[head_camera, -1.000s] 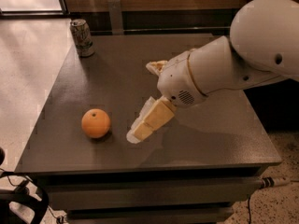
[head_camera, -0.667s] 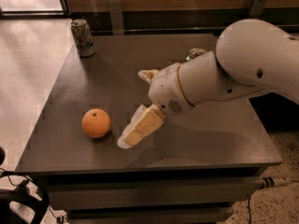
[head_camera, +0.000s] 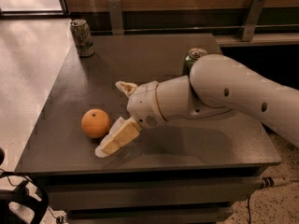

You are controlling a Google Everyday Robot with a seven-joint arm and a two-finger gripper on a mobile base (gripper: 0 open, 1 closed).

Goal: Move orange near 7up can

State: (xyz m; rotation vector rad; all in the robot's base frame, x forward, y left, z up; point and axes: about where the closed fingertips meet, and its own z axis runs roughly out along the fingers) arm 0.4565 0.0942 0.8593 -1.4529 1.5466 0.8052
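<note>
The orange [head_camera: 96,123] lies on the dark table [head_camera: 154,55] near its front left. The 7up can [head_camera: 81,37], green, stands upright at the table's back right, well away from the orange. My gripper [head_camera: 112,117] is just right of the orange and low over the table. It is open, with one cream finger [head_camera: 117,139] reaching down beside the orange and the other [head_camera: 125,87] behind it. It holds nothing. The white arm stretches in from the right.
A pale can [head_camera: 193,59] with dark print stands at the far left corner of the table. A wooden wall with metal brackets runs behind the table. The pale floor lies to the left, and the table's front edge is close to the orange.
My arm has swung left and down toward the orange; the lower finger now sits right beside it. The orange and the cans have not moved.
</note>
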